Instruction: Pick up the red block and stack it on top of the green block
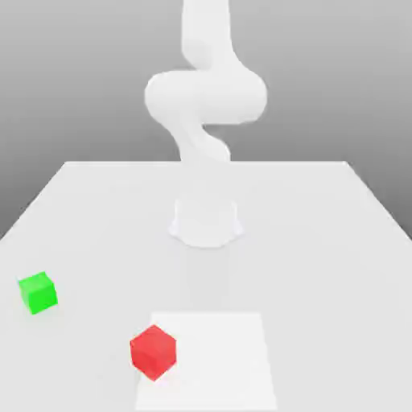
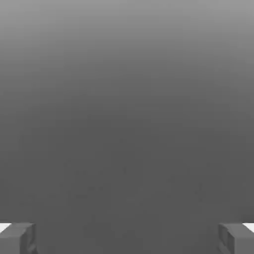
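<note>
red block (image 1: 153, 352) sits nearest the camera, down at the front of the counter (image 1: 322, 241), perched on the left edge of a paler square patch (image 1: 217, 362) and turned so one edge faces us. nothing touches it, nothing crowds it, so a straight drop from above looks like the easy way in, though the fingers would likely have to line up with those turned faces.

now sweeping from the exterior view's left: green block (image 1: 37, 291) first, close to that edge of the counter and a bit further back, sitting flat and alone. it's well apart from the red one, which leaves room to lift and carry across without a bump. next comes the red block again, then the pale patch stretching toward the exterior view's right.

behind it all, the arm (image 1: 205, 96) rises from its round base (image 1: 206, 221) at mid-counter, folded up high, well away from both blocks.

over to the hand view: gripper (image 2: 127, 238) with its two fingers (image 2: 17, 237) spread wide apart, nothing between them, just grey background beyond. judging by that, the pickup hasn't started; the reach down to the red block comes first.
</note>
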